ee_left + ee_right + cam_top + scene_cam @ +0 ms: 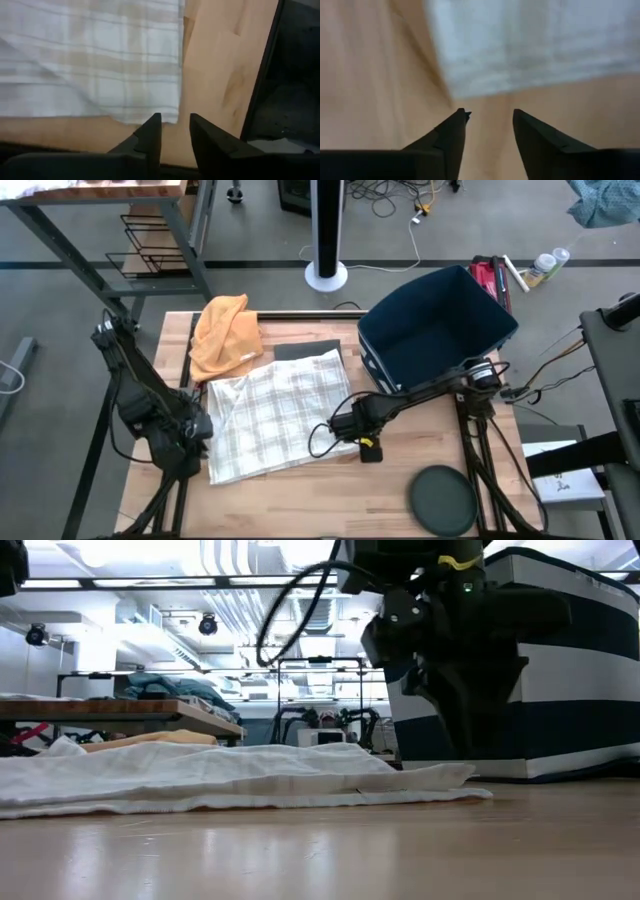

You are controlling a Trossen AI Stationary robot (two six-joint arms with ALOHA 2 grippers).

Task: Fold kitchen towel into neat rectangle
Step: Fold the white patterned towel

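At the table's left side, the left gripper (200,426) hovers high at the left edge of the white-and-beige plaid kitchen towel (275,415), its fingers parted with nothing between them; its wrist view shows a towel corner lying just ahead on the light wooden table (420,450). The towel lies flat mid-table, seemingly folded over once, its edges uneven and one layer rumpled. Behind it sits a crumpled orange cloth (226,335). At the towel's right edge the right gripper (352,425) hovers low, fingers apart and empty. Further right stand a dark blue fabric bin (436,320) and a round dark lid (443,499). I judge one fold done; further folds and squaring remain.
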